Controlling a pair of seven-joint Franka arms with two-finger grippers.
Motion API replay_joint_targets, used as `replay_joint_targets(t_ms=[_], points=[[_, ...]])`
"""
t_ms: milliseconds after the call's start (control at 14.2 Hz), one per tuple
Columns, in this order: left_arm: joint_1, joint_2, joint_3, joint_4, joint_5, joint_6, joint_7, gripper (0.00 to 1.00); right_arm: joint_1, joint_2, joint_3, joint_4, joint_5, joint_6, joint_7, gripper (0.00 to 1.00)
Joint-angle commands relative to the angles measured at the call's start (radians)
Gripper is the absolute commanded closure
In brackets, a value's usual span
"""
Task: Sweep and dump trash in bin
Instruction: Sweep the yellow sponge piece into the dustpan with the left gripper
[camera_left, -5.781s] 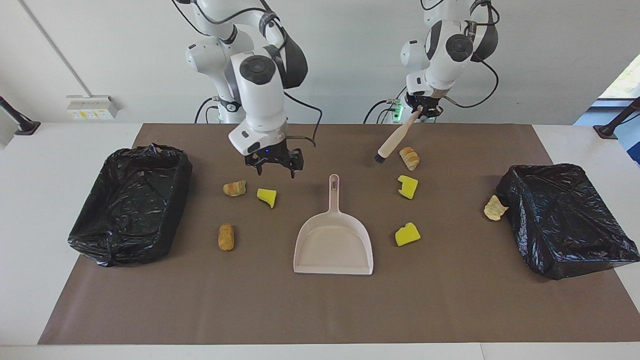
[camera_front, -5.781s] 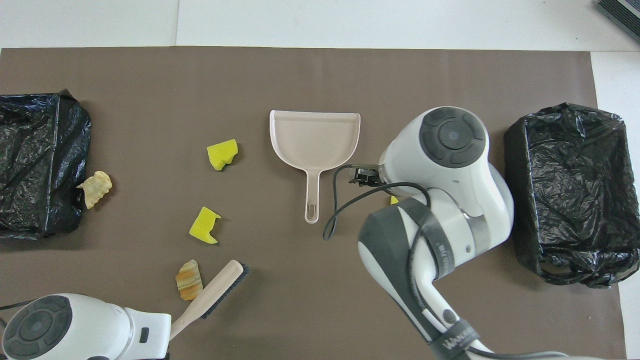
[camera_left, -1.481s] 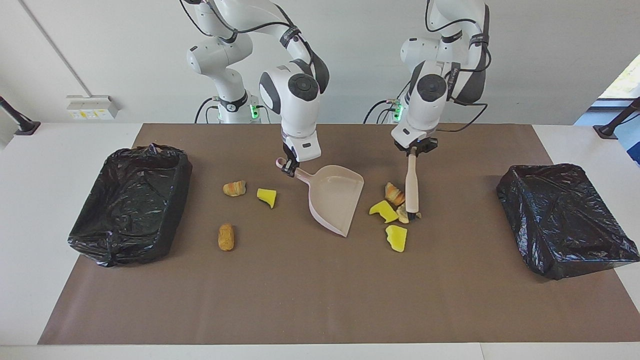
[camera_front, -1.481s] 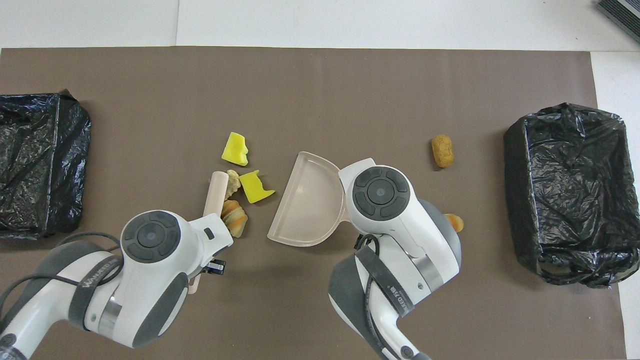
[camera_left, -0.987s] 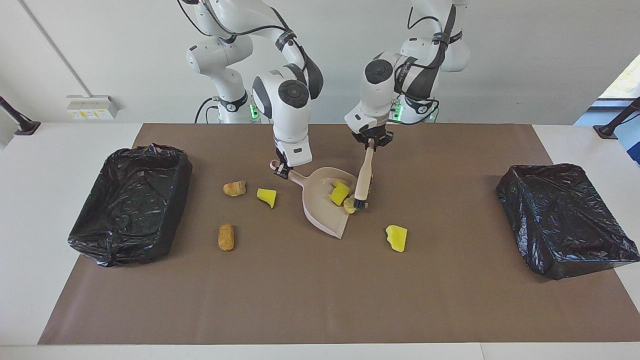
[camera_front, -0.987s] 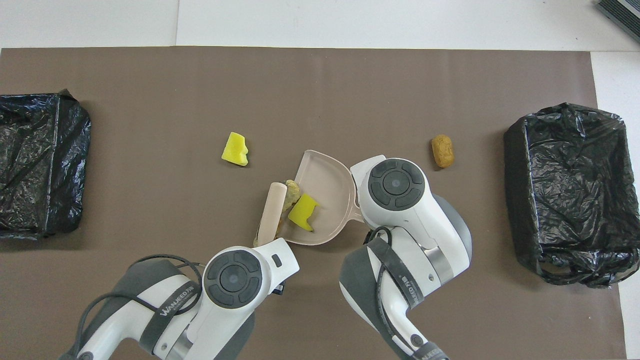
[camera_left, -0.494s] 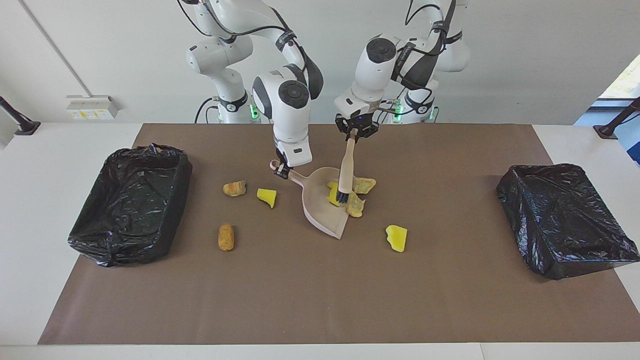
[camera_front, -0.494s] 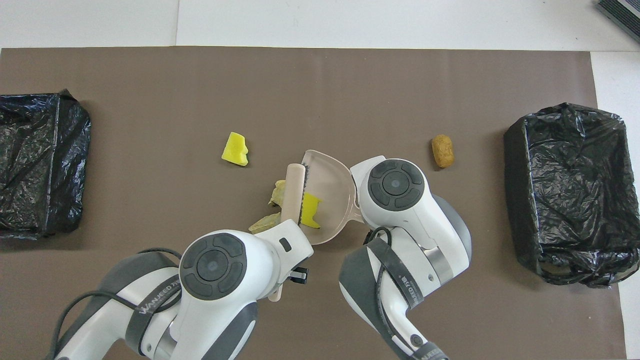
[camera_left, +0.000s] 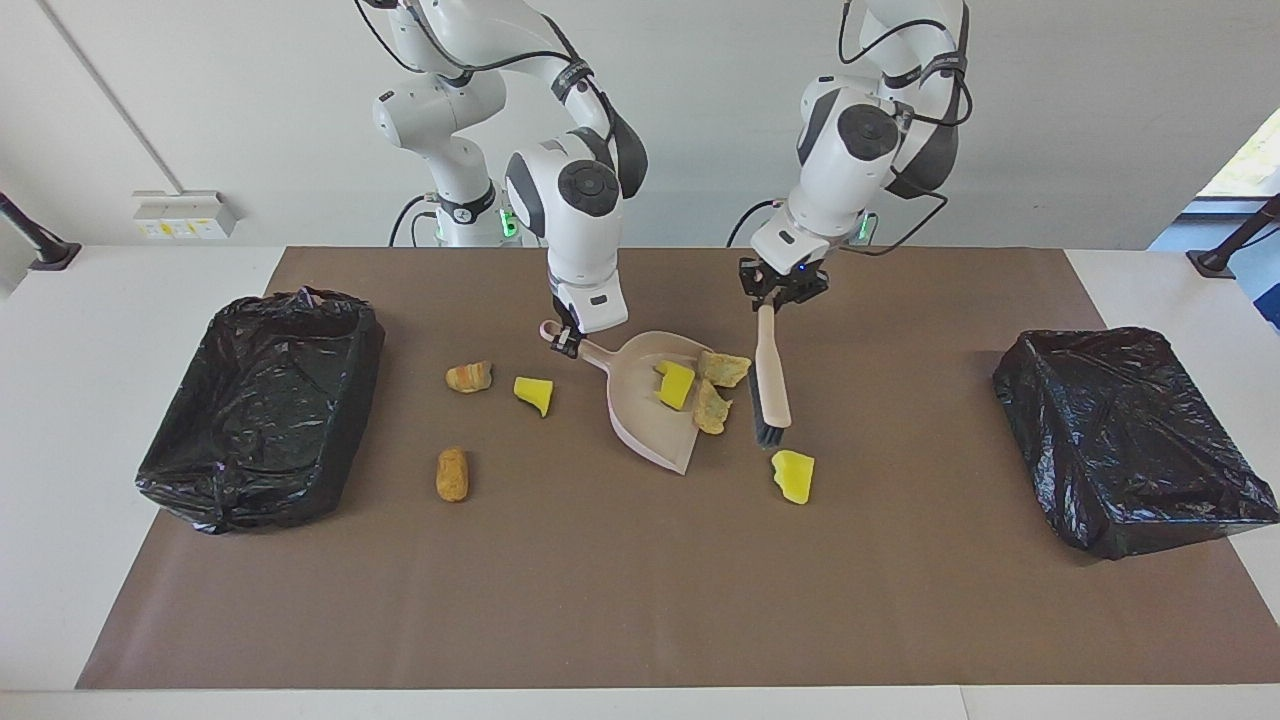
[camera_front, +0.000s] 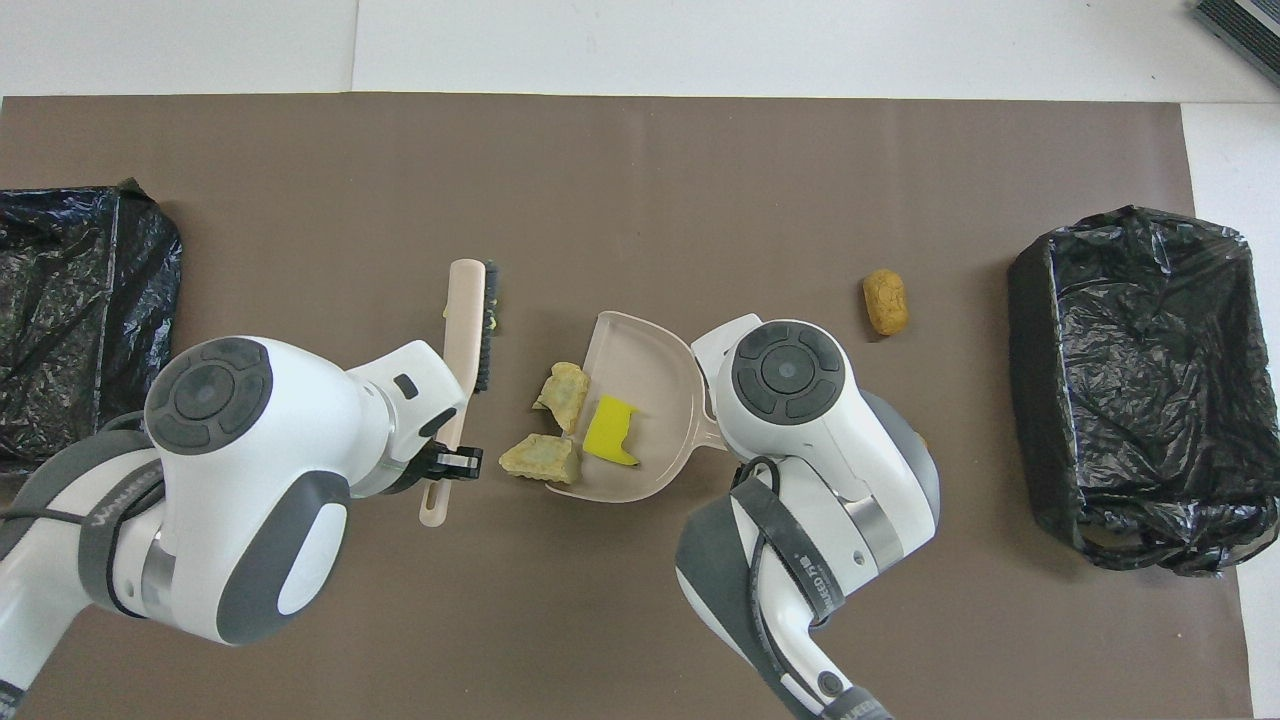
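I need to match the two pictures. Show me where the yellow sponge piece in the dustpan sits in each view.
Facing view: the yellow sponge piece lies in the dustpan, just below the picture's middle.
Overhead view: the same piece lies in the dustpan, near the picture's middle.
Shared landmark: the two bread pieces at the dustpan's open edge.

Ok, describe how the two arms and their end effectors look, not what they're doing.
Both arms are glossy white with rounded segments, dark grey round joint caps and dark grey bands. The overhead view shows grey lettering on the forearm bands. Black cables loop along the upper links. Green lights glow near the bases. The left end effector and right end effector are small, black and two-fingered, each below a white wrist block.
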Motion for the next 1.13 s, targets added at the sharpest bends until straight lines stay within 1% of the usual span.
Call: replay_joint_targets(t_ms=[0, 141, 212, 353, 423, 494, 564, 705, 776, 917, 1058], points=[[0.009, 0.116, 0.072, 0.078, 0.089, -0.012, 0.181, 1.0, -0.024, -0.016, 0.005, -0.057, 0.025, 0.041, -0.159, 1.0], [0.009, 0.182, 0.138, 0.15, 0.103, -0.027, 0.328, 1.0, -0.037, -0.001, 0.005, -0.063, 0.03, 0.082, -0.214, 1.0], [0.011, 0.21, 0.146, 0.161, 0.121, -0.024, 0.363, 1.0, -0.03, 0.017, 0.005, -0.063, 0.03, 0.111, -0.226, 1.0], [0.015, 0.262, 0.154, 0.163, 0.154, -0.015, 0.397, 1.0, -0.023, 0.027, 0.005, -0.061, 0.03, 0.119, -0.214, 1.0], [0.021, 0.268, 0.154, 0.163, 0.154, -0.022, 0.417, 1.0, -0.024, 0.027, 0.005, -0.061, 0.03, 0.118, -0.211, 1.0], [0.021, 0.262, 0.152, 0.151, 0.154, -0.03, 0.431, 1.0, -0.023, 0.027, 0.005, -0.061, 0.03, 0.115, -0.2, 1.0], [0.017, 0.258, 0.152, 0.147, 0.154, -0.068, 0.431, 1.0, -0.018, 0.024, 0.005, -0.061, 0.03, 0.109, -0.182, 1.0], [0.006, 0.233, 0.139, 0.14, 0.154, -0.189, 0.426, 1.0, -0.017, 0.022, 0.005, -0.063, 0.03, 0.104, -0.172, 1.0], [0.0, 0.216, 0.122, 0.123, 0.154, -0.226, 0.417, 1.0, -0.017, 0.022, 0.005, -0.061, 0.03, 0.104, -0.172, 1.0], [-0.005, 0.16, 0.045, 0.033, 0.154, -0.211, 0.33, 1.0, -0.017, 0.022, 0.005, -0.061, 0.03, 0.104, -0.171, 1.0], [-0.005, 0.141, -0.035, 0.011, 0.154, -0.217, 0.237, 1.0, -0.017, 0.022, 0.005, -0.063, 0.03, 0.103, -0.169, 1.0]])
